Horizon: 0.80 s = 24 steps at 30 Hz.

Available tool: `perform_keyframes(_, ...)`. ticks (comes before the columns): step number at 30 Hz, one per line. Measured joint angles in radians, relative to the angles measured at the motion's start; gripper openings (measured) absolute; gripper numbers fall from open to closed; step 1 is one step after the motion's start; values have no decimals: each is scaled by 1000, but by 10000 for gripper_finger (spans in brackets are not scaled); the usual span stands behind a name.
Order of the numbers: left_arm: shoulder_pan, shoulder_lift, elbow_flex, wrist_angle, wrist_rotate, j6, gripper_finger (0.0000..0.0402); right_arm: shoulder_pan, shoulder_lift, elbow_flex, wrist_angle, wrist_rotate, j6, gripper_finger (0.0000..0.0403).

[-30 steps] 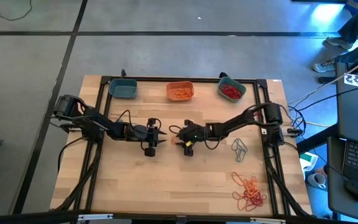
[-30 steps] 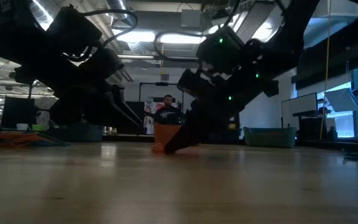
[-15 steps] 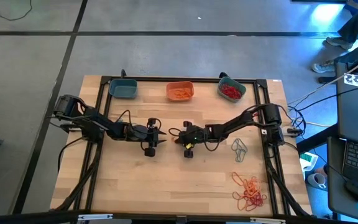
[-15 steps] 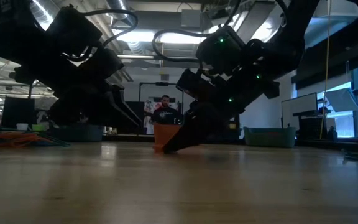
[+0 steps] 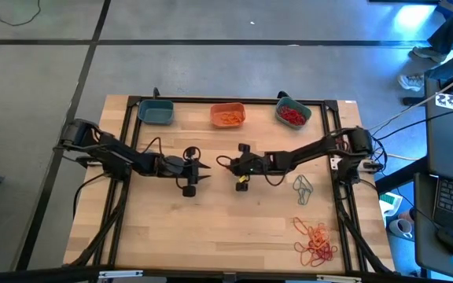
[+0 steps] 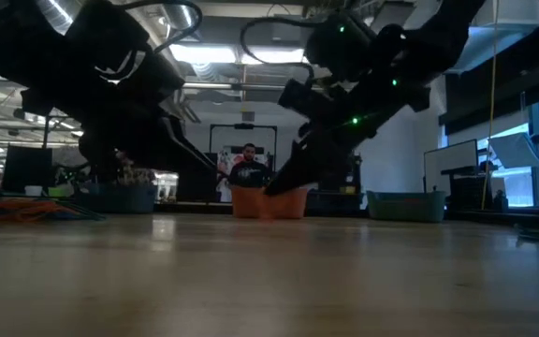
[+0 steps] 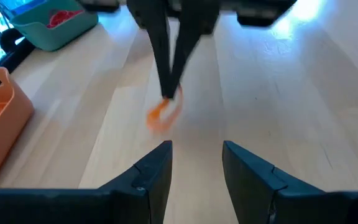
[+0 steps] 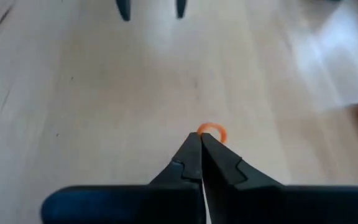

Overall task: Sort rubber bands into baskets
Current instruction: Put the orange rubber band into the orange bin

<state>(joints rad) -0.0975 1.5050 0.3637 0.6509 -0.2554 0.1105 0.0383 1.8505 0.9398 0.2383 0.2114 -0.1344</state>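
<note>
Right gripper (image 8: pixel 201 142) pinches an orange rubber band (image 8: pixel 212 130) above the table (image 5: pixel 211 236).
Its fingers are pressed together; only a small loop of the band pokes past the tips, the rest hidden between them. The left gripper (image 7: pixel 196 163), fingers spread, faces it, near.

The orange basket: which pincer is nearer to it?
Right. The right pincer is just in front of the orange basket, holding an orange band; the left pincer is lower-left of the basket.
</note>
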Motion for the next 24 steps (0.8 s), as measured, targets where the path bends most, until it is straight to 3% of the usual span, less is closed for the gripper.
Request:
perform_keyframes(6,0,-16,-12,-13,-1,-5,139,-2,-51,1,-22,67,-24,3)
perform_keyframes(24,0,-16,-13,-12,-3,-9,139,-94,-53,1,-11,66,-39,2)
